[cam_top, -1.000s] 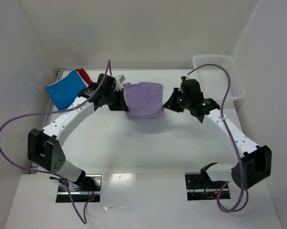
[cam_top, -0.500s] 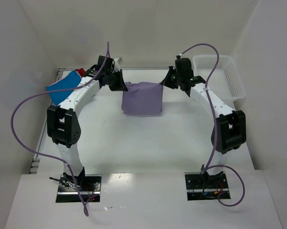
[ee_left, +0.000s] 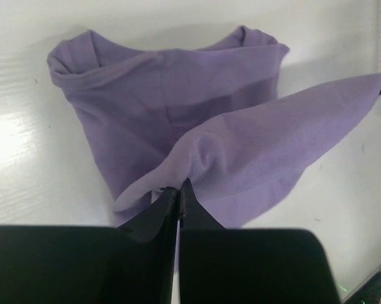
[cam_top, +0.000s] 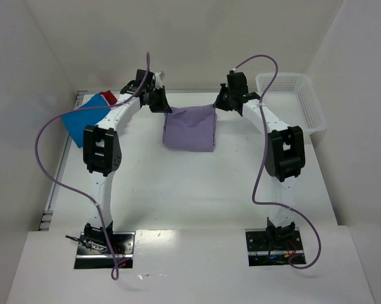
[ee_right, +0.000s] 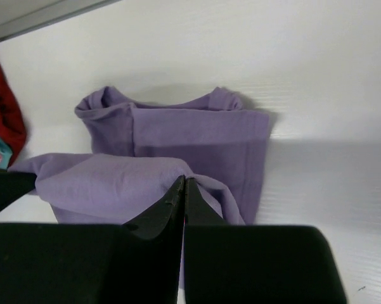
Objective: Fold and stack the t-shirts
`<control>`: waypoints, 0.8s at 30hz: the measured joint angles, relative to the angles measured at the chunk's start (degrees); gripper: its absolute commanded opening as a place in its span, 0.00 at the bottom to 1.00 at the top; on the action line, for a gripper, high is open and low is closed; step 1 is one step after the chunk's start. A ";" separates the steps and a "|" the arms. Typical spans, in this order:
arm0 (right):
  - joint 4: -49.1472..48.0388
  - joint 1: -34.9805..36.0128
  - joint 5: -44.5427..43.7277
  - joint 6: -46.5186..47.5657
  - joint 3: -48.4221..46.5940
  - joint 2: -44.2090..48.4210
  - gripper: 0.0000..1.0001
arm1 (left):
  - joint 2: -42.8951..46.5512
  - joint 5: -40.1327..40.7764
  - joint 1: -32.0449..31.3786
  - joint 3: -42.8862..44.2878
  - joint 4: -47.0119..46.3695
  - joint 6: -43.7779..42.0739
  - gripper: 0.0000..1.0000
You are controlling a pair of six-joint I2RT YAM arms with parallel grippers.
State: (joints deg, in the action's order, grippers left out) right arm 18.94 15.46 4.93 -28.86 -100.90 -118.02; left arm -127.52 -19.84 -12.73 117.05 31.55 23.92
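The lavender-purple t-shirt (cam_top: pixel 189 128) is lying partly folded at the far middle of the white table (cam_top: pixel 196 190), and its far edge is being held up off the surface at both corners. You are pinching the left corner with the left gripper (ee_left: pixel 179 190): its two black fingers are pressing together, with a fold of purple cloth caught between the tips. You are doing the same with the right gripper (ee_right: pixel 184 185), its fingers closing tight on the other corner. Between the two grips the raised layer is stretching across as a flap, while the layer beneath is resting on the table, its rolled edge showing at the top of both wrist views. Both arms are reaching far forward, their wrists near the back wall. Left of the left gripper, a bright blue t-shirt (cam_top: pixel 82 117) is sitting flat at the table's far-left corner, and a red t-shirt (cam_top: pixel 109 97) is peeking out just behind it, touching it. A white plastic mesh basket (cam_top: pixel 291 104) is standing at the far right, well apart from the lavender shirt.
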 measured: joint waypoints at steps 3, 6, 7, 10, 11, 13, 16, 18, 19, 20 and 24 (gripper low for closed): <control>-0.04 -0.13 -0.57 0.28 -0.37 -1.62 0.00 | -4.31 0.09 0.48 3.15 -0.07 -0.02 0.00; -0.33 -0.28 -1.03 0.39 -0.37 -2.69 0.00 | -9.09 0.31 0.98 7.41 -0.04 -0.02 0.00; -0.44 -0.37 -1.09 0.42 -0.46 -3.21 0.00 | -10.64 0.42 1.18 8.90 -0.09 -0.02 0.00; -0.90 -0.70 -1.18 0.46 -2.25 -5.64 0.00 | -14.86 0.52 1.55 13.79 0.46 0.04 0.00; -1.01 -0.81 -1.20 0.46 -2.99 -6.69 0.00 | -16.15 0.55 1.64 15.67 0.79 0.04 0.02; -0.98 -1.01 -1.27 0.63 -4.81 -8.83 0.00 | -19.06 0.63 1.81 20.85 2.01 0.04 0.07; -1.42 -1.22 -1.36 0.92 -6.54 -11.47 0.02 | -22.47 1.11 2.01 27.69 2.89 -0.11 0.46; -1.36 -1.33 -1.55 1.09 -6.95 -12.70 0.15 | -23.39 1.60 2.27 30.27 3.02 -0.31 0.73; -1.33 -1.38 -1.51 1.14 -7.28 -13.33 0.32 | -23.39 1.75 2.45 30.73 3.19 -0.57 0.82; -1.31 -1.42 -1.57 0.79 -7.56 -13.77 0.38 | -23.39 1.92 2.62 31.17 3.52 -0.66 0.90; -0.74 -1.86 -2.38 1.25 -7.80 -14.36 0.57 | -23.39 3.45 3.10 31.87 4.46 -1.73 1.00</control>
State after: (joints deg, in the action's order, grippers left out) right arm 18.20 13.61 2.55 -27.62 -108.71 -132.38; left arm -150.91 -16.38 -9.63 148.92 36.01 22.20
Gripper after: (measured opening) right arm 0.499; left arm 0.989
